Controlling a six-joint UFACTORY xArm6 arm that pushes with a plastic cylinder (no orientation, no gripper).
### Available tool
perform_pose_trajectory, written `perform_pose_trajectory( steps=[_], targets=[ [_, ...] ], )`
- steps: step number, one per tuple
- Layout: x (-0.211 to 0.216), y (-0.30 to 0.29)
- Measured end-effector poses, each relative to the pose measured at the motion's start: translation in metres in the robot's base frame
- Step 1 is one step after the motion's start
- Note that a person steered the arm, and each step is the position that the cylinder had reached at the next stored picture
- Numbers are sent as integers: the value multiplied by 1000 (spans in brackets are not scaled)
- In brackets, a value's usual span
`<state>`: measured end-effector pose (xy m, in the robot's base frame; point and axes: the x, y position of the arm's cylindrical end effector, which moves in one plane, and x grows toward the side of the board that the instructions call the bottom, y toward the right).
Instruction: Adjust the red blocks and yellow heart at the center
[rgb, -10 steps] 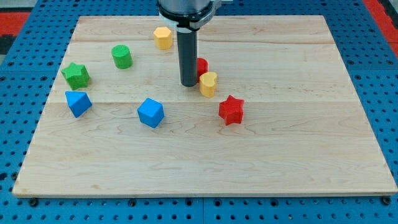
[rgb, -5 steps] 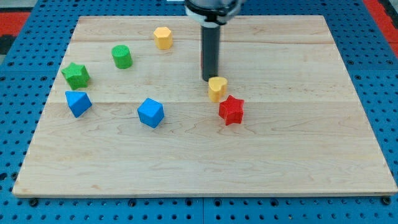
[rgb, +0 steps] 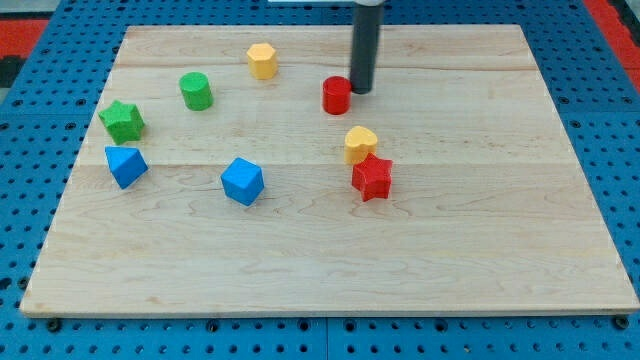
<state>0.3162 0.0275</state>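
Note:
A red cylinder (rgb: 336, 95) stands near the board's middle, toward the view's top. My tip (rgb: 361, 90) is just to its right, close to or touching it. A yellow heart (rgb: 361, 144) lies below them, touching the top of a red star (rgb: 372, 177). The rod comes down from the view's top edge.
A yellow hexagonal block (rgb: 262, 60) sits at the top. A green cylinder (rgb: 196, 91) and a green star (rgb: 122, 121) are at the left. A blue block (rgb: 125, 165) and a blue cube (rgb: 242, 181) lie lower left. The wooden board (rgb: 480, 250) rests on a blue pegboard.
My tip moved up and to the right, from left of the heart to right of the red cylinder, uncovering it. The yellow heart slid down and right against the red star.

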Motion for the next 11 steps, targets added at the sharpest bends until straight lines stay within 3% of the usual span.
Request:
perform_pose_trajectory(
  steps=[1, 2, 3, 4, 6, 9, 11],
  targets=[
    [7, -8],
    [23, 51],
    [68, 110],
    [136, 104],
    [135, 30],
    [119, 33],
    [115, -25]
  ],
)
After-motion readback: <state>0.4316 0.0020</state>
